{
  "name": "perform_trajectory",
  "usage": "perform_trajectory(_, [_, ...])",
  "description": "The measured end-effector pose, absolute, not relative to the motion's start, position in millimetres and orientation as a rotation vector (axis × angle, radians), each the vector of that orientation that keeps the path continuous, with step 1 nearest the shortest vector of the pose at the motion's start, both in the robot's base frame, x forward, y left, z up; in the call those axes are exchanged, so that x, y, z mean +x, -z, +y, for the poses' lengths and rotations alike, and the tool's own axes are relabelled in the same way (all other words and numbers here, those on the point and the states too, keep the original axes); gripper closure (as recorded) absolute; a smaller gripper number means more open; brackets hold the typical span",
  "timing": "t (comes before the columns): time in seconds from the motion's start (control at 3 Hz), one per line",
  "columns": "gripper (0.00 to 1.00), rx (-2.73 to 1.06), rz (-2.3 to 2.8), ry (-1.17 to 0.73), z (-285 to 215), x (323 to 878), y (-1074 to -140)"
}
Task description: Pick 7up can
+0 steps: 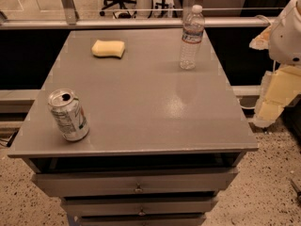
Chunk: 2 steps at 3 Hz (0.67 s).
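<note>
The 7up can (68,115) is a small silver-white can with green and red marks and an open pull-tab top. It stands upright near the front left corner of the grey table (150,93). My gripper (270,102) hangs at the far right of the view, beyond the table's right edge and far from the can. The white arm (288,32) rises above it. Nothing shows in the gripper.
A clear plastic water bottle (191,36) stands at the back right of the table. A yellow sponge (108,48) lies at the back left. Drawers (136,182) sit under the tabletop. A rail and office chairs are behind the table.
</note>
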<state>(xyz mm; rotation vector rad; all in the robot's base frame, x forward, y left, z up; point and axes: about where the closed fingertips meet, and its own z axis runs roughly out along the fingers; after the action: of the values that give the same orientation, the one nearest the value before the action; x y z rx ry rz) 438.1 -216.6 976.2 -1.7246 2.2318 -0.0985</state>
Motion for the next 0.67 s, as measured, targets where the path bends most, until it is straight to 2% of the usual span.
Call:
perform_trajectory(0.33, [0.00, -1.722, 2.228, 0.083, -215.1, 439.2, -975.1])
perform_trajectory(0.67, [0.00, -1.705, 2.205, -0.018, -204.8, 446.5, -967.2])
